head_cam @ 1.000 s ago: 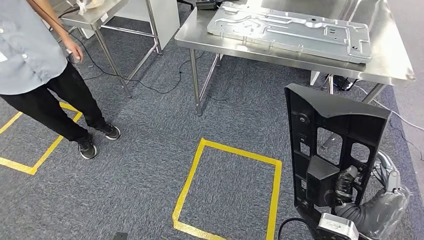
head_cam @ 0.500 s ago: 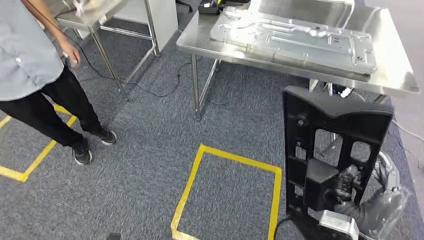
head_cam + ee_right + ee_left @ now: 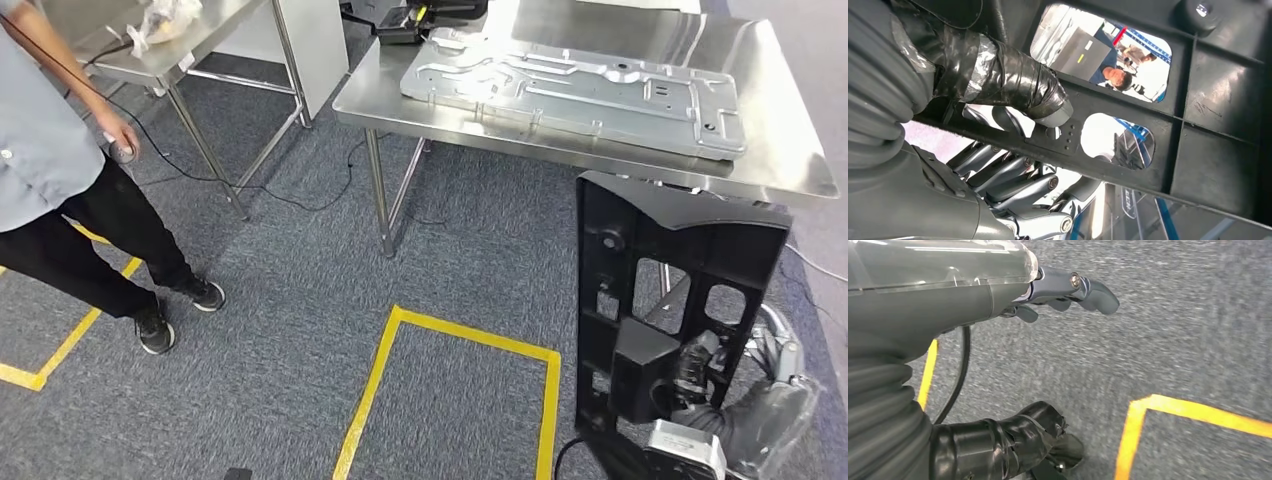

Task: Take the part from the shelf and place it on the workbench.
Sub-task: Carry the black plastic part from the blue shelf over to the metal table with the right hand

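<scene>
The right hand [image 3: 705, 385] grips the black part [image 3: 660, 300] low on its frame, thumb through a cut-out, so the part stands tall above the hand, short of the desk [image 3: 780, 165] ahead. That top-heavy hold could let it tip or catch the desk's edge. The left hand [image 3: 1068, 292] hangs empty, fingers loosely apart.

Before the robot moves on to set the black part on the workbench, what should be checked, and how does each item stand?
1. Right hand grips the black part: ok, fingers wrapped around a bar.
2. Part within reach of the workbench: not ok, it is held upright over the carpet, short of the edge.
3. Free landing space: cannot tell; the metal panel covers much of the top.
4. Left hand free: ok, it holds nothing.
5. Person out of the path: ok, standing far left.
</scene>
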Motion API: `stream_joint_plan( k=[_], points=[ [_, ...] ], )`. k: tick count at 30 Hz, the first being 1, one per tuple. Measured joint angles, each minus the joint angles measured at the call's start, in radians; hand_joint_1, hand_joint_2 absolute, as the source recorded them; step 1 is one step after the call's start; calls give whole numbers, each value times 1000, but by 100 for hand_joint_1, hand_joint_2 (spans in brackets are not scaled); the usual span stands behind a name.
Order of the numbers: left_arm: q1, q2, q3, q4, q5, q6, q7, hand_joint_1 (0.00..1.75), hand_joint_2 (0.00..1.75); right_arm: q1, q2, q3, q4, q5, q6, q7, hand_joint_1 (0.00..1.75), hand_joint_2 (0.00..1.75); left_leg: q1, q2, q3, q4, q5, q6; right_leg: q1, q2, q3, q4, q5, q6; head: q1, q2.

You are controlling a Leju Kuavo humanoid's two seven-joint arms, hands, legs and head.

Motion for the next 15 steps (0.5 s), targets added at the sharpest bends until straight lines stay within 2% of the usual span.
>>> stream_joint_plan(
  k=[2,3,4,5,6,7,9,10,12,14,15],
  points=[
    [0,0,0,0,2,5,3,0,175,0,0,0,0,1,-1,-2,175,175,0,0,-81,114,-56,-2,2,2,5,0,-7,-7,-1,0],
    [0,-1,0,0,3,9,5,0,175,1,0,0,0,1,-2,-4,175,175,0,0,-107,137,-65,-2,3,4,9,0,-11,-9,-1,0],
    [2,-1,0,0,3,12,7,0,175,1,0,0,0,2,-2,-5,175,175,0,0,-118,127,-50,-2,4,7,14,0,-15,-8,-1,0],
    [3,-1,0,0,4,16,8,0,175,2,0,0,0,3,-2,-6,175,175,-1,0,-112,84,-10,0,4,10,21,0,-20,-7,-1,0],
    [4,-1,0,0,5,19,9,0,175,2,0,0,0,5,-3,-7,175,175,-1,0,-96,18,44,4,5,12,27,0,-25,-5,-1,0],
    [4,-1,0,0,5,22,10,0,175,2,1,0,0,7,-3,-8,175,175,-4,-1,-81,-39,78,8,6,14,34,1,-30,-2,-1,0],
    [3,-1,0,0,5,26,12,0,175,3,1,0,0,10,-4,-11,175,175,-11,-4,-65,-103,96,17,8,15,36,3,-39,8,-1,0],
    [3,-1,0,0,5,26,14,0,175,3,1,0,0,11,-5,-12,175,175,-13,-5,-66,-104,92,22,9,17,37,4,-43,14,-2,0],
    [4,-2,1,0,4,28,14,0,175,4,1,0,-1,13,-5,-14,175,175,-9,-4,-58,-113,116,33,10,17,40,7,-50,26,-2,0],
    [3,-3,1,0,3,30,15,0,175,5,1,0,-3,13,-6,-16,175,175,-3,-1,-51,-122,126,44,9,14,26,48,-79,35,-1,0],
    [1,-3,1,0,2,31,15,0,175,5,1,0,-4,13,-6,-16,175,175,-3,2,-50,-124,126,47,7,12,2,98,-106,38,-1,0]
  ],
)
